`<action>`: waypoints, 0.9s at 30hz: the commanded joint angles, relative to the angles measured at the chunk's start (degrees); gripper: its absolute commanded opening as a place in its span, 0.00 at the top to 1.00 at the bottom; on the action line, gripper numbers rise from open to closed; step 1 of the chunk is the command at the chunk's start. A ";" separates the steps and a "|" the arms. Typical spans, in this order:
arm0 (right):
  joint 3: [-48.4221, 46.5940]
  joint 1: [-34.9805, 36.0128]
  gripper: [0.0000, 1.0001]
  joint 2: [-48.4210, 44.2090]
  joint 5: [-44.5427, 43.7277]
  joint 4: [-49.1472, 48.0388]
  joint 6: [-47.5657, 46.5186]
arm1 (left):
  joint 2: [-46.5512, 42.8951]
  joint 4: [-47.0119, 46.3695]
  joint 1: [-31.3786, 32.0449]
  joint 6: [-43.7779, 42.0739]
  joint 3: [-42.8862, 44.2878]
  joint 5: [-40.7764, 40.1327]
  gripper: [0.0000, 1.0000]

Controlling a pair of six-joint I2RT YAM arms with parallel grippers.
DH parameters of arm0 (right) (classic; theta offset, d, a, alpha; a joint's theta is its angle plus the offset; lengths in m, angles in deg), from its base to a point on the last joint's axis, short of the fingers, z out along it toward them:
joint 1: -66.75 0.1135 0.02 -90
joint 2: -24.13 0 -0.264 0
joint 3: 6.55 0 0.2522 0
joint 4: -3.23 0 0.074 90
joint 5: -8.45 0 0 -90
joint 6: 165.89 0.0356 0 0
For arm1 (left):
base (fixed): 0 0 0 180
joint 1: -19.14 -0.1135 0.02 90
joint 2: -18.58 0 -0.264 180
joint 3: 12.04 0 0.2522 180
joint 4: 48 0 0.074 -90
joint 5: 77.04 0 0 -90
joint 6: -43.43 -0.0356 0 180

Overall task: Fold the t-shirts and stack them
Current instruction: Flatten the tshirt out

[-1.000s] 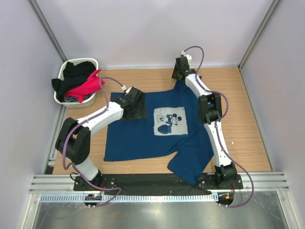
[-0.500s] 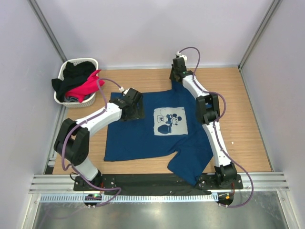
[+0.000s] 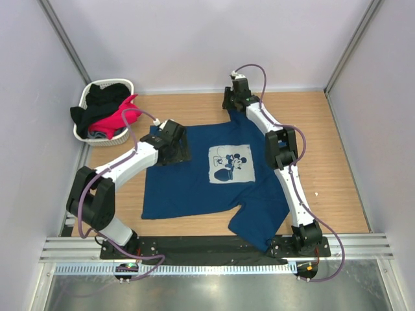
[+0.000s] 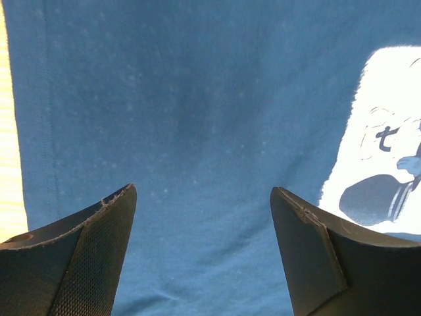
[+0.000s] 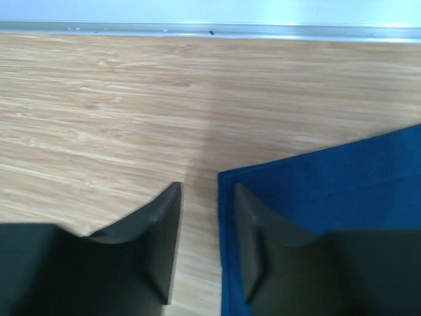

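A navy t-shirt (image 3: pixel 194 184) lies spread on the wooden table, its pale cartoon-mouse print (image 3: pixel 231 164) facing up. Its near right part is rumpled toward the arm bases. My left gripper (image 3: pixel 174 149) hovers over the shirt's left upper part. In the left wrist view the left gripper (image 4: pixel 202 192) stands wide open above flat navy fabric (image 4: pixel 197 99), holding nothing. My right gripper (image 3: pixel 229 103) is at the shirt's far edge. In the right wrist view the right gripper (image 5: pixel 208 189) has a narrow gap, with the shirt's edge (image 5: pixel 316 184) lying under that gap. Pink (image 3: pixel 120 118) and black (image 3: pixel 104 97) t-shirts fill the basket.
A small white woven basket (image 3: pixel 84 134) stands at the far left corner of the table. Pale walls and metal posts close in the table at the back and both sides. Bare wood (image 3: pixel 331 149) shows to the right of the shirt.
My right gripper has moved left along the shirt's far edge. My left gripper has shifted a little left over the shirt. The shirt lies as before.
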 commanded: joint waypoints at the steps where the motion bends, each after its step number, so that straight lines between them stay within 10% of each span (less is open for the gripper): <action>1: -1.41 0.64 0.51 -8.17 1.87 1.18 -3.02 | -3.16 -2.34 -1.45 -0.35 0.19 0.00 0.16; 9: 9.20 -0.42 0.04 -27.16 -5.33 8.65 -2.24 | 1.32 -7.26 -3.30 -0.88 1.51 4.21 0.17; 27: 65.38 -2.09 0.03 -52.58 -17.21 4.61 7.69 | 6.96 -14.90 -1.11 7.11 -5.77 1.32 0.44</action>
